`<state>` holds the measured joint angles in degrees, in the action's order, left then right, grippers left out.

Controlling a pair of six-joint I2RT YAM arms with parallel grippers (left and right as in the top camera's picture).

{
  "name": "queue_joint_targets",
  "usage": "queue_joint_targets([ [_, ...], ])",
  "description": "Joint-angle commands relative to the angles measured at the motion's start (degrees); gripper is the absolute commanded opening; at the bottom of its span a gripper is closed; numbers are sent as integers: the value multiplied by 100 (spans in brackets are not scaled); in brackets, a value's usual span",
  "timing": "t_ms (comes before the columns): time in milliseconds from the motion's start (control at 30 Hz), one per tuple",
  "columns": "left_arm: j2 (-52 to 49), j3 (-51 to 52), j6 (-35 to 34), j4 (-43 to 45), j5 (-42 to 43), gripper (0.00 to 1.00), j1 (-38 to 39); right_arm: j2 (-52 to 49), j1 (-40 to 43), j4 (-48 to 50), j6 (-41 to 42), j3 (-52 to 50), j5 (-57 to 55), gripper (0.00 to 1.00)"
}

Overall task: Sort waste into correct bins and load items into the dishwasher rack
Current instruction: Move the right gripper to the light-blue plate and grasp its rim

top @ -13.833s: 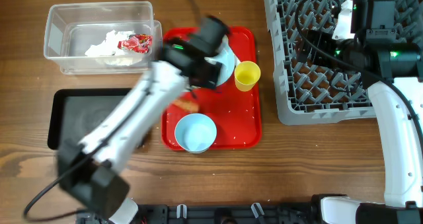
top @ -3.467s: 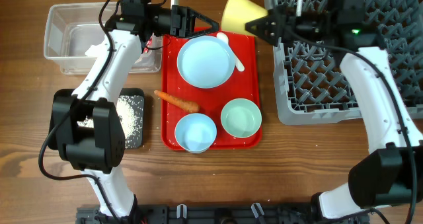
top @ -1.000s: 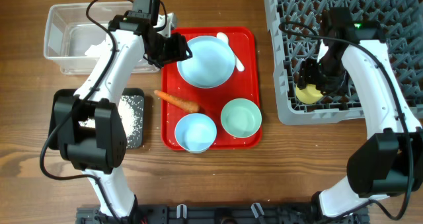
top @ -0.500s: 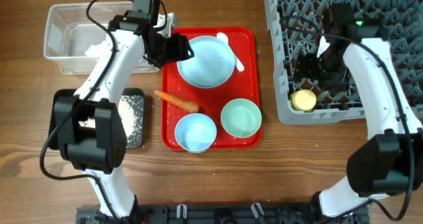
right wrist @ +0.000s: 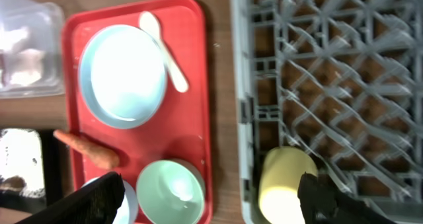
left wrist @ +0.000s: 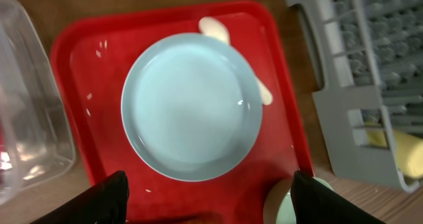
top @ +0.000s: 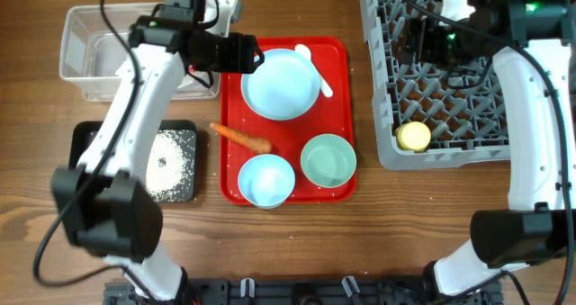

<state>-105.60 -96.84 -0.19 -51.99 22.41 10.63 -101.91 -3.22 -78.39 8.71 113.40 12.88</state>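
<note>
both claws gape, nothing held: right gripper (right wrist: 211, 179) over grey plastic grid rack (right wrist: 344, 65), left gripper (left wrist: 209, 176) over light blue round plate (left wrist: 190, 112), flat on red plastic tray (left wrist: 76, 72). plate prob stiff, slick, breakable; pinch raised rim away from white spoon (left wrist: 213, 29).

On the red serving tray (top: 339, 116): light blue plate (top: 280, 83), white spoon (top: 315, 69), orange carrot (top: 241, 138), light blue bowl (top: 266, 180), pale green bowl (top: 328, 160). Yellow cup (top: 414, 137) in the grey grid-patterned rack (top: 387, 154). White rice (top: 166, 161) speckles the black tray (top: 85, 152). Tabletop (top: 405, 224): brown wood grain.
</note>
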Motion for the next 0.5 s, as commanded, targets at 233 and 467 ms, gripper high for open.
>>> queue_joint_targets([
  [233,1379,-186,560,-278,-807,79,378,-96,-931,901,372,57,203,84],
  [467,2074,-186,-238,-367,-1099,82,31,-981,-1537,1635,1180,52,72,75],
])
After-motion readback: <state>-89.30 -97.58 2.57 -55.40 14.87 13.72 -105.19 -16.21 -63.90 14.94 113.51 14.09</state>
